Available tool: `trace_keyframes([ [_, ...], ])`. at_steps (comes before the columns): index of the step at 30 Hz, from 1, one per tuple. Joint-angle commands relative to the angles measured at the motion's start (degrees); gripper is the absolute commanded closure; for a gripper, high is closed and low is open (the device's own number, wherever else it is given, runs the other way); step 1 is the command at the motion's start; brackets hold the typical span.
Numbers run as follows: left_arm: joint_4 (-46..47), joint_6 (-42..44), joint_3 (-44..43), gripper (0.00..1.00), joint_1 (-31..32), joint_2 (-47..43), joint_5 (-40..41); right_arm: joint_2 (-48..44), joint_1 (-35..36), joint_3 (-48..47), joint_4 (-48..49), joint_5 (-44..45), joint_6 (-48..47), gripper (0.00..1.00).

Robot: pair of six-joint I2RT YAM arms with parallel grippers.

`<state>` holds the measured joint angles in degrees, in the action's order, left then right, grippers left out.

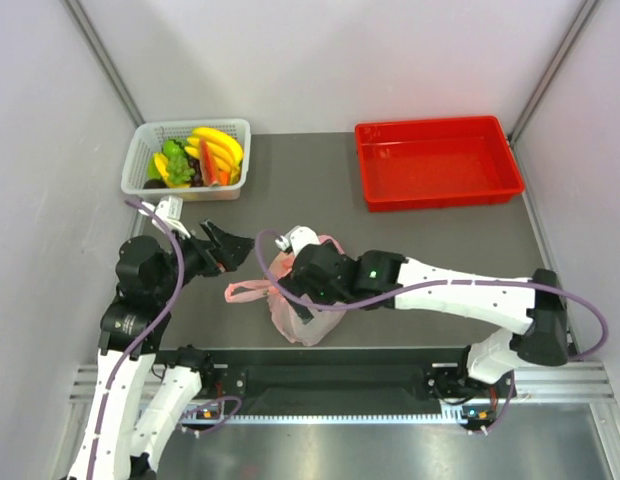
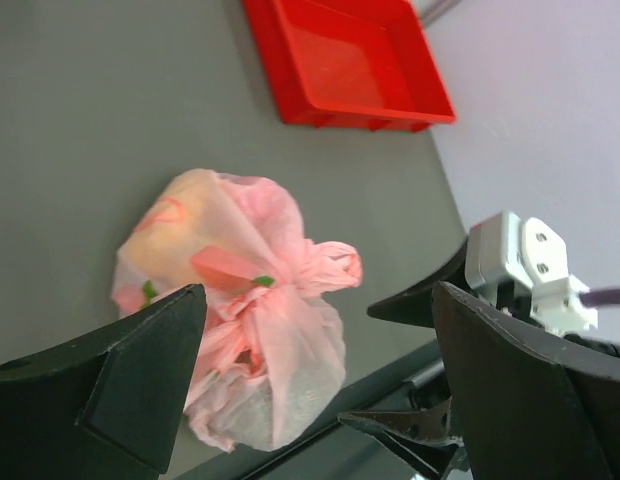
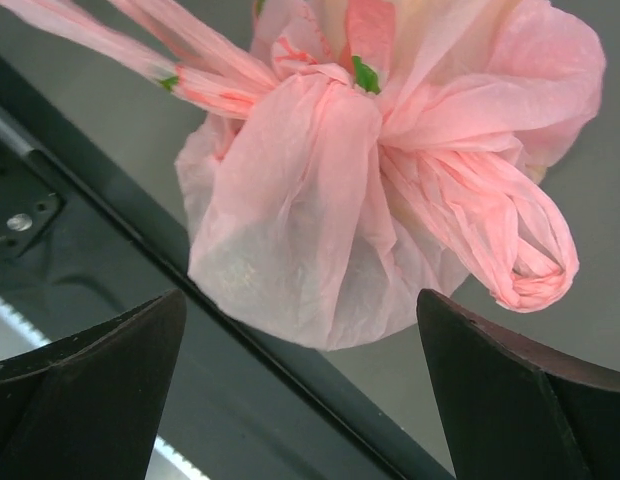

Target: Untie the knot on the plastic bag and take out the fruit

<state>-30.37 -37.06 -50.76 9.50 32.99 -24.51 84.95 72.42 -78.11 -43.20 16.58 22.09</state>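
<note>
At the far left of the worktop (image 1: 310, 200), a white basket (image 1: 190, 124) holds bananas and grapes. Nearer, the left pincer (image 1: 237, 250) gapes wide and empty, just beside the plastic bag (image 1: 308, 325). The bag sits in the middle at the near edge, with the knot (image 3: 335, 95) tied. Over it hangs the right pincer (image 3: 300, 300), equally wide, gripping nothing. A red tray (image 1: 435, 125) lies far right.

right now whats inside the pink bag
Through the bag the fruit shows only as a pale yellow mass. The knot is tied, so which pieces they are is hidden.
</note>
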Motion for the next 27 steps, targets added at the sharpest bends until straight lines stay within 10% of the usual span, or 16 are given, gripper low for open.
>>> trace_keyframes([
  [1, -5.57, 2.34, -2.41, 0.01, 0.17, 1.1, 6.76, 1.79, 2.45, -4.07, -0.48, 8.89, 2.17, 0.02],
  [9, -4.62, 1.73, -0.39, 0.01, 0.17, 2.6, 7.9, 5.49, 3.08, -0.39, 8.12, 11.64, 4.11, 0.16],
  [16, -2.77, 0.23, 2.15, 0.03, 0.17, 6.02, 6.94, 6.73, 3.16, 4.26, 9.1, 10.06, 2.7, 0.59],
  [24, 2.59, -1.52, 6.29, 0.05, 0.26, 9.45, 3.69, 4.17, 2.81, 9.02, 12.79, 7.33, 0.77, 0.54],
  [27, 5.32, -2.4, 7.26, 0.06, 0.69, 11.64, 2.11, 4.0, 2.64, 9.55, 12.18, 7.06, -0.29, 0.77],
])
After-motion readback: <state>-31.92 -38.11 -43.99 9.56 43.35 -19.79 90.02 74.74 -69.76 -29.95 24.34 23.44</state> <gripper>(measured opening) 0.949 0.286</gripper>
